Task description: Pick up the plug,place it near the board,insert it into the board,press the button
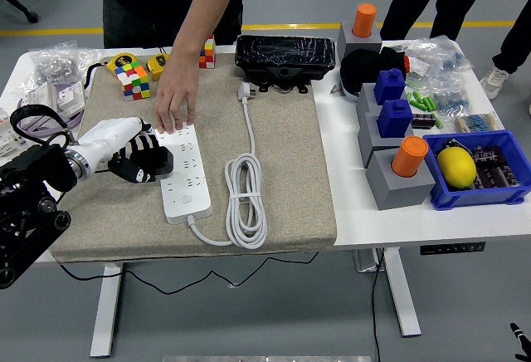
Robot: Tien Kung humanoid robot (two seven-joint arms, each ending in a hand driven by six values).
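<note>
one robot left hand [137, 156], black fingers curled and holding a black plug, rests beside the white rectangular power strip [184, 173]; its white plug [244, 91] lies farther back. a person's hand [176, 100] presses the strip's far end.

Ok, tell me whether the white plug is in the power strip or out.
Out: the white plug lies on the mat, apart from the power strip.

Black left arm [29, 204]; white-backed, black-fingered left hand [133, 153]
</note>
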